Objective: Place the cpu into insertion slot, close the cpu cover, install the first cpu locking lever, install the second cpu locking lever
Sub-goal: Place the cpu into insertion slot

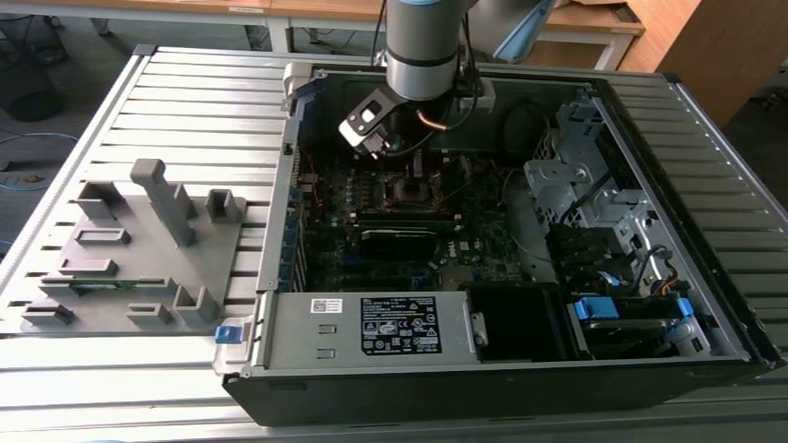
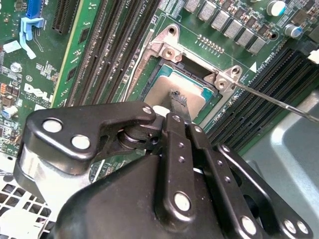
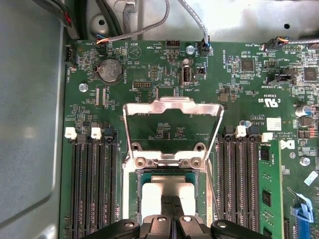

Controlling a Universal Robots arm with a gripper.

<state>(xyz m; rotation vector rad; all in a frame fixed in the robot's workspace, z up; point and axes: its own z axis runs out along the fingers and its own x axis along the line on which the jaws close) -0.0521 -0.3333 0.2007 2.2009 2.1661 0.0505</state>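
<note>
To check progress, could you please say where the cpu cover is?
In the first wrist view the cpu cover stands open, hinged beside the insertion slot.

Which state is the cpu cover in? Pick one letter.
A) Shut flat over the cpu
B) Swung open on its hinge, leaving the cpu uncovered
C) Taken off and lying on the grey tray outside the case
B: in the first wrist view the cpu cover is swung back from the socket, bare green board shows through its window, and the cpu lies uncovered beside the hinge.
</note>
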